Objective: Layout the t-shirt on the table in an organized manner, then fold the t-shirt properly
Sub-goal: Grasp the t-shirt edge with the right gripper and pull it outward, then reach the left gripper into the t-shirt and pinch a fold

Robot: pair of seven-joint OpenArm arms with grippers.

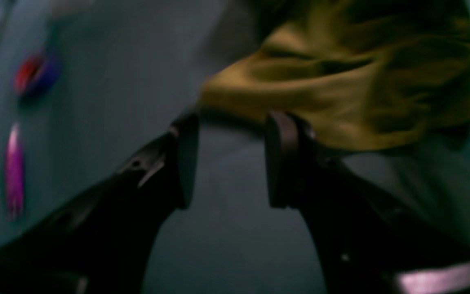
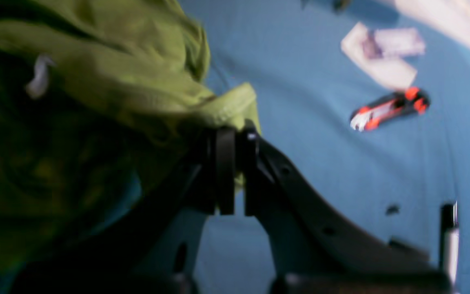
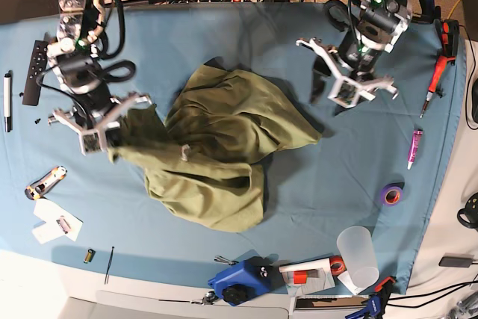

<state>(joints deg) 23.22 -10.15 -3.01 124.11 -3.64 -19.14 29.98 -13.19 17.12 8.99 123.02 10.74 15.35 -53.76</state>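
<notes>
T-shirt (image 3: 224, 147) is sitting pretty much mid-tabletop (image 3: 336, 184), an olive-green crumpled heap, not flat at all. Its long axis runs roughly left to right in the base view, from the held edge at the left to the corner of the cloth at the right, and a thick fold runs from the right hand down toward the lower right. A small white neck tag (image 3: 184, 152) pokes out roughly in the middle of the pile.

Right hand (image 2: 231, 171) is on the left side of the base view, arm angled down from the back edge with the hand tipped toward the shirt's left edge. Its fingers are clamped together with a fold of the green fabric pinched between them, so it's gripping the t-shirt right at the hem-like edge.

Left hand (image 1: 229, 159) is on the other side, arm coming down from the back right corner. The fingers are spread apart with nothing between them, and the shirt's edge lies just past the fingertips in the wrist view. In the base view it's hanging off the shirt's upper right side, not touching it as far as can be told.
</notes>
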